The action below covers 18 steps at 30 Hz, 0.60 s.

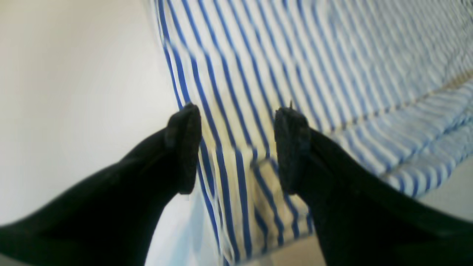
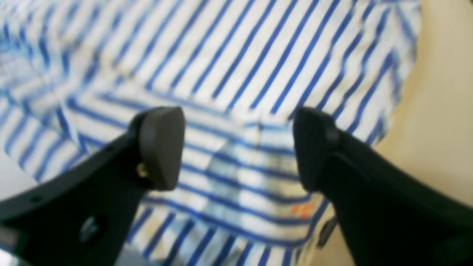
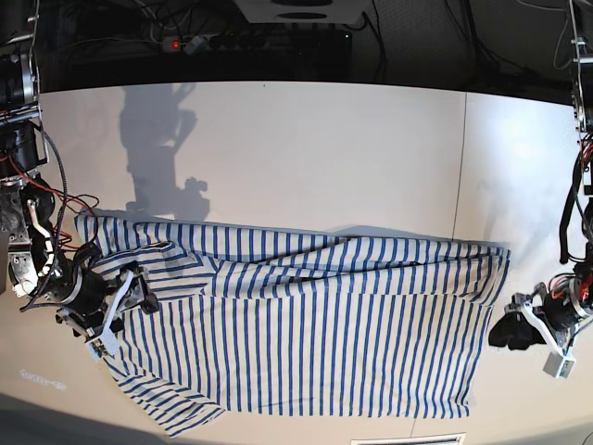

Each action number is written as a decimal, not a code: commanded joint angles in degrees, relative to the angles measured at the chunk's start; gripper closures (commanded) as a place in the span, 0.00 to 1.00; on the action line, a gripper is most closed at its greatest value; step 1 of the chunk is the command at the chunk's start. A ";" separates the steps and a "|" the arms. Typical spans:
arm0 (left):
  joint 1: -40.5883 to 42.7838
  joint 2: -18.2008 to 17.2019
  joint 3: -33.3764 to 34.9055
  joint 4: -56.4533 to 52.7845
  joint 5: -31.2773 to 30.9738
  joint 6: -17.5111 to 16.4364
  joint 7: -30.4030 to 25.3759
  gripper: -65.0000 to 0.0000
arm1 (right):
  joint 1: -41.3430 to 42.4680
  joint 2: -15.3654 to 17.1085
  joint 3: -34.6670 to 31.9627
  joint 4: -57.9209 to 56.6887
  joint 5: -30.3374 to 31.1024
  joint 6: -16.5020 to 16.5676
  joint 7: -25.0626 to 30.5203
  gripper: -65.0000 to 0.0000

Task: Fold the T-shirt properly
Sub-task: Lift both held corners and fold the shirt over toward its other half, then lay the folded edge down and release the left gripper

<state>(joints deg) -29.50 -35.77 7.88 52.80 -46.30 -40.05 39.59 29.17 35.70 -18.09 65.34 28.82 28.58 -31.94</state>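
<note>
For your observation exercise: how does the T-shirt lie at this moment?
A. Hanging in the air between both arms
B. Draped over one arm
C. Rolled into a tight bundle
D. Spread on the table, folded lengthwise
D: the T-shirt lies flat on the table, one long edge doubled over.

T-shirt (image 3: 306, 324) flat on table (image 3: 306, 148)

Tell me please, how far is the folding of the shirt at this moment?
Done so far: the T-shirt lies spread on the table, one long edge seemingly folded over itself.
In hand: nothing. The left gripper and the right gripper both hover open over striped cloth at opposite ends, no fabric pinched.
Left: a sleeve sticks out at the right gripper's end, and the shirt is far from a compact fold.
</note>
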 commanded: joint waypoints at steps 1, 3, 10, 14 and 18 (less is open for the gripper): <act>-2.14 -1.07 -0.50 0.79 -1.66 0.05 -0.42 0.47 | 2.40 0.92 1.38 0.83 1.42 3.17 1.25 0.31; -2.73 -1.07 -0.50 0.79 -3.21 0.05 0.57 0.51 | 3.04 0.44 2.47 0.83 3.02 3.17 0.35 0.32; -0.87 1.22 -0.20 0.76 -0.63 0.05 1.16 1.00 | 2.69 -3.87 2.86 -2.58 1.77 3.15 -0.57 0.99; -0.81 4.44 -0.04 0.76 5.62 0.05 1.07 1.00 | 2.69 -6.45 2.86 -6.99 -3.63 3.10 1.81 1.00; -0.59 7.52 0.11 0.72 8.46 0.05 5.18 1.00 | 2.71 -7.87 2.86 -11.04 -5.05 2.49 2.21 1.00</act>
<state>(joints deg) -28.29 -27.24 8.27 52.75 -36.99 -40.12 45.87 30.15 27.24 -15.77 53.56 23.38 28.49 -30.98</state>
